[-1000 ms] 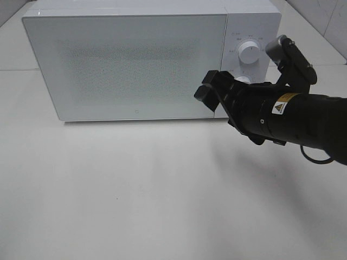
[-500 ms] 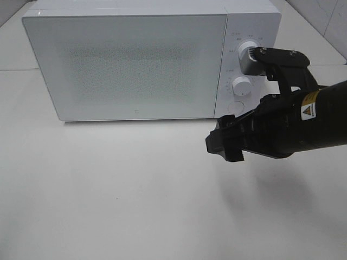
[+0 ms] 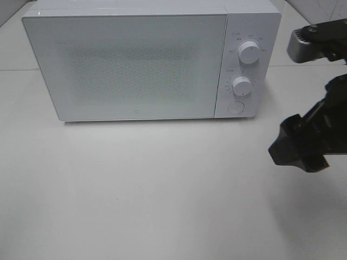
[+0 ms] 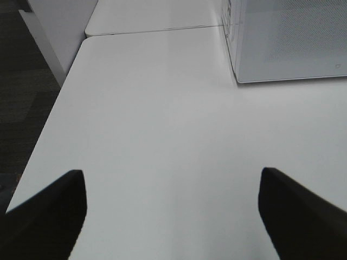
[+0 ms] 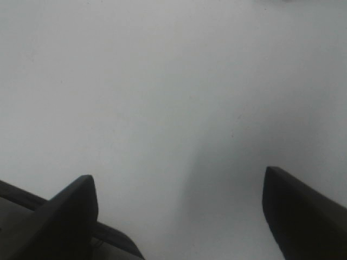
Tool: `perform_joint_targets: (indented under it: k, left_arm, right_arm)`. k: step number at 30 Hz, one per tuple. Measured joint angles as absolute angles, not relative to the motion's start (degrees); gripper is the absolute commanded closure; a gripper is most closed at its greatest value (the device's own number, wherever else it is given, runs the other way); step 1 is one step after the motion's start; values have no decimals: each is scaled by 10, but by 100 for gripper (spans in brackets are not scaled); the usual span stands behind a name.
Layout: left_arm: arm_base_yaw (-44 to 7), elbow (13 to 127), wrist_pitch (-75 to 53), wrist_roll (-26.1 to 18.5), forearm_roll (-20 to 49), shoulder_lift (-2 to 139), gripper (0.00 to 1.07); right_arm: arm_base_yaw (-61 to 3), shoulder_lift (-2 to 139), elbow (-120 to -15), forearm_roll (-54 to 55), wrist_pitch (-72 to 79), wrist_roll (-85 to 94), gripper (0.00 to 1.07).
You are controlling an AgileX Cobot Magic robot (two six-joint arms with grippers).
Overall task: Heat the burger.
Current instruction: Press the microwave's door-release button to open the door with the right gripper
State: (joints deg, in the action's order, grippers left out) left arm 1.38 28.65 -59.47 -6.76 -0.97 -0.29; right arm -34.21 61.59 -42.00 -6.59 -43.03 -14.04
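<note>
The burger is out of view in every frame. A white microwave [image 3: 130, 65] stands at the back of the table with its door closed; its corner also shows in the left wrist view [image 4: 293, 38]. Two knobs [image 3: 249, 52] and a round button [image 3: 235, 107] sit on its right panel. My right gripper [image 3: 284, 145] hovers over the table at the right edge, apart from the microwave, open and empty [image 5: 176, 179]. My left gripper [image 4: 171, 174] is open over bare table, left of the microwave, with nothing between its fingers.
The white table [image 3: 152, 189] runs in front of the microwave. Its left edge [image 4: 54, 114] drops off to dark floor. A seam crosses the table behind the microwave's front.
My right arm has drawn back from the microwave's control panel, moving right and toward the table's front. The left gripper has not moved.
</note>
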Motion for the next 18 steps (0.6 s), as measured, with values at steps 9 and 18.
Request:
perform_joint_targets:
  k: [9, 18]
  left_arm:
    - [14, 286, -595, -68, -10, -3, 26]
    - [14, 286, -595, -68, -10, -3, 26]
  right_arm:
    - [-342, 509, -417, -69, -525, -131, 31]
    - [-342, 388, -365, -78, -565, -131, 31]
